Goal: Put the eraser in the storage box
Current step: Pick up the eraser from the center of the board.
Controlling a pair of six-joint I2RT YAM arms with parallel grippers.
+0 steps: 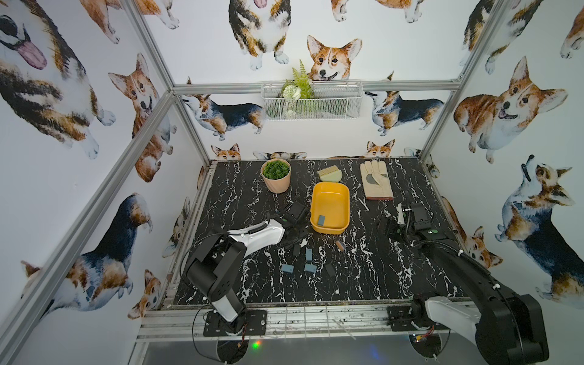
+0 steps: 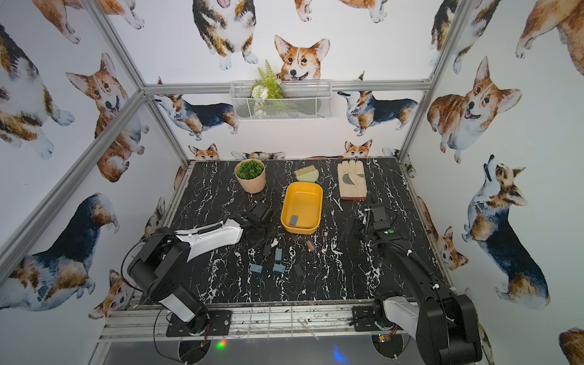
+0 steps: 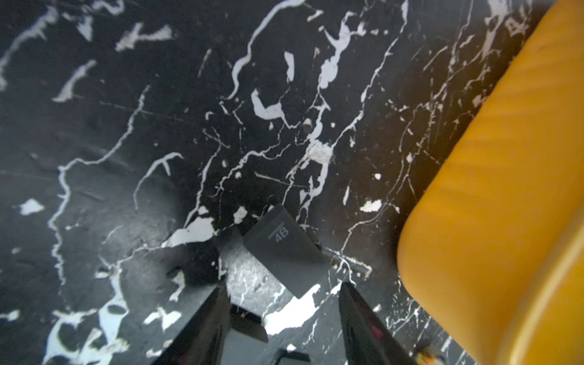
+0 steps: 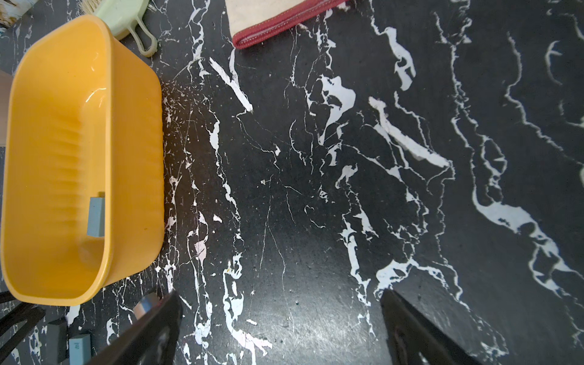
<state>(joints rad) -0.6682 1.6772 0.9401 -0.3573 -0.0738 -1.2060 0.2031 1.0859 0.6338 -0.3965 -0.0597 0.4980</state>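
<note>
The storage box (image 1: 330, 199) (image 2: 303, 199) is a mustard-yellow tub at mid-table. One blue-grey eraser (image 1: 321, 220) (image 2: 294, 220) (image 4: 95, 216) lies in its near end. Several more erasers, blue-grey (image 1: 308, 254) and black (image 1: 329, 269), lie on the table in front of it. My left gripper (image 1: 295, 238) (image 3: 282, 286) hangs low beside the box's (image 3: 505, 189) near-left corner, open. A black eraser marked 4B (image 3: 284, 249) (image 1: 296, 250) lies flat with one corner between the fingertips, untouched. My right gripper (image 1: 390, 227) (image 4: 281, 294) stands wide open over bare table right of the box (image 4: 63, 126).
A pink plant pot (image 1: 276, 175), a green hand brush (image 1: 330, 173) and a work glove (image 1: 376, 180) sit along the back. A small brown object (image 1: 339, 246) lies near the box's front. A white wire basket (image 1: 311, 99) hangs on the rear wall.
</note>
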